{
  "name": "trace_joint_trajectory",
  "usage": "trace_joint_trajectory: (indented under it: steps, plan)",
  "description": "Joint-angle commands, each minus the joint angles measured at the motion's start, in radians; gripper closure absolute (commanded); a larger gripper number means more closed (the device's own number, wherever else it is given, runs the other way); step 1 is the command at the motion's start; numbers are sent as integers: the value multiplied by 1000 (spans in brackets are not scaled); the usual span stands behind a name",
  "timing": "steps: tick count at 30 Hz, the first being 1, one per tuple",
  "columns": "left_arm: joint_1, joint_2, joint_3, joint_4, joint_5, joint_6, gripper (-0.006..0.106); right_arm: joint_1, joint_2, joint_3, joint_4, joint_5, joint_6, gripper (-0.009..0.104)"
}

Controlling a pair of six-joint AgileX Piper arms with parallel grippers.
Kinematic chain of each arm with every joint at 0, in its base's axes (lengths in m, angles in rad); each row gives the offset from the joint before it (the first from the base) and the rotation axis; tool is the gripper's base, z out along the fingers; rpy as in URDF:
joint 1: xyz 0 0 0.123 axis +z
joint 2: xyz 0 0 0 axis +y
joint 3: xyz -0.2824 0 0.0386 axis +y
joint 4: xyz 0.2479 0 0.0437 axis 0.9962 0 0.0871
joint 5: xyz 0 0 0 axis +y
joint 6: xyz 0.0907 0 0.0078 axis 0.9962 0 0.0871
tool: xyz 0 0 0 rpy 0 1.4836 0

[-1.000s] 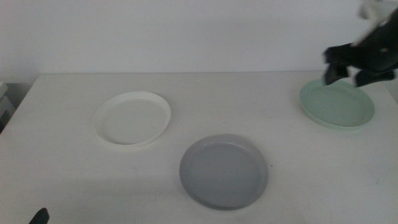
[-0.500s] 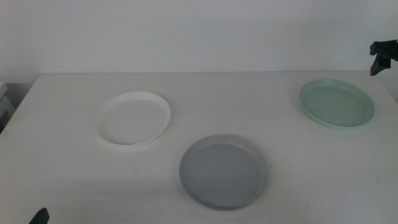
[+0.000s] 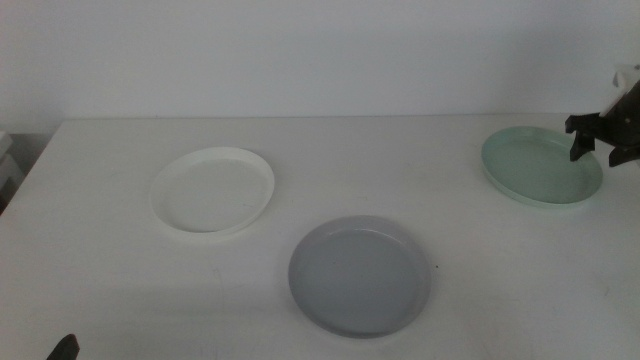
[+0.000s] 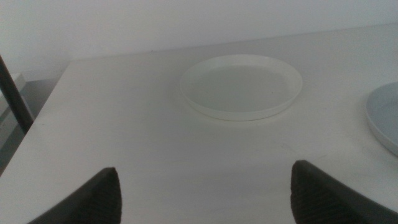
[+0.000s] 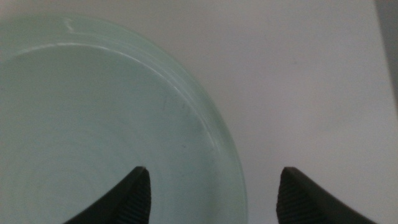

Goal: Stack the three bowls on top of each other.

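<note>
Waiting off the table's (image 3: 90, 260) front-left corner, left hand (image 4: 205, 193) spread wide, empty. Lying flat toward the left side, white bowl (image 3: 213, 190). Sitting near the front edge at the middle, apart from the others, grey bowl (image 3: 360, 275). Resting by the right edge toward the far corner, mint green bowl (image 3: 541, 167). Poised over its outer rim, right hand (image 3: 603, 139) parted, gripping nothing.

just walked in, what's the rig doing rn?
Nothing is stacked yet: the white bowl, grey bowl and mint green bowl lie apart on the table. The right gripper hovers open over the mint green bowl's far-right rim, one jaw inside it and one outside. The left gripper waits open at the near-left, holding nothing.
</note>
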Motion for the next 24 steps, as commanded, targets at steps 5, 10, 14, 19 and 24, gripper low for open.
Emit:
trace_joint_trajectory:
  steps: [5,10,14,19,24]
  plan:
    - [-3,-7,-5,-6,-79,-5,-4,-7,-25,-36,-8,-71,-24,66]
    - [-3,-7,-5,-6,-79,-5,-4,-7,-34,-36,-6,-51,-15,96]
    - [-3,-7,-5,-6,-79,-5,-4,-7,-82,-33,28,-16,-5,96]
    - [-3,-7,-5,-6,-79,-6,-4,4,-207,20,104,5,-38,96]
    - [-3,-7,-5,-6,-79,-6,-4,59,-448,316,194,-130,-75,96]
